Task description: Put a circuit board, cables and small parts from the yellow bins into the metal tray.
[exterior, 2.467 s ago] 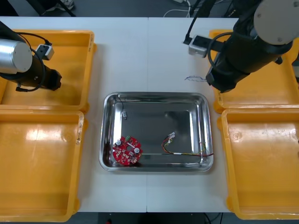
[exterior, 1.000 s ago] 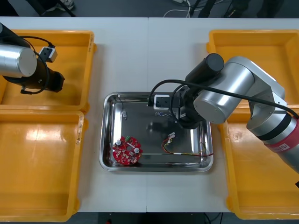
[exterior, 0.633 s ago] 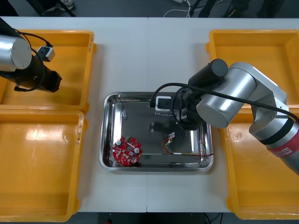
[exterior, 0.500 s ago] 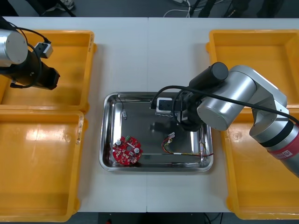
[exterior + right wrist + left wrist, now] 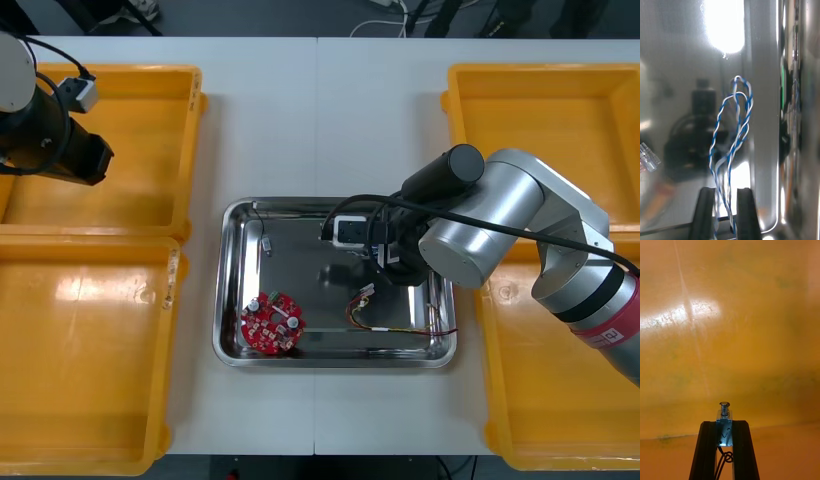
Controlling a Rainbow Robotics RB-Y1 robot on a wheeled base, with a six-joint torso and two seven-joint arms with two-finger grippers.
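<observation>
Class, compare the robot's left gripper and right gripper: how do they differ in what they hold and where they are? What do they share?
The left gripper pinches a small metal part; the right gripper is opening around a twisted blue and white cable. The left gripper is over a yellow bin; the right gripper is over the metal tray. Both have a load between their fingers.

**Hidden and Cut Off**

In the front view's middle right, the big right arm (image 5: 470, 220) covers its own right gripper (image 5: 725, 189) above the tray (image 5: 222, 300). The left arm (image 5: 45, 150) is cut off at the upper left edge. The blue and white cable (image 5: 733, 123) has its end hidden between the right gripper's fingers (image 5: 706, 213).
</observation>
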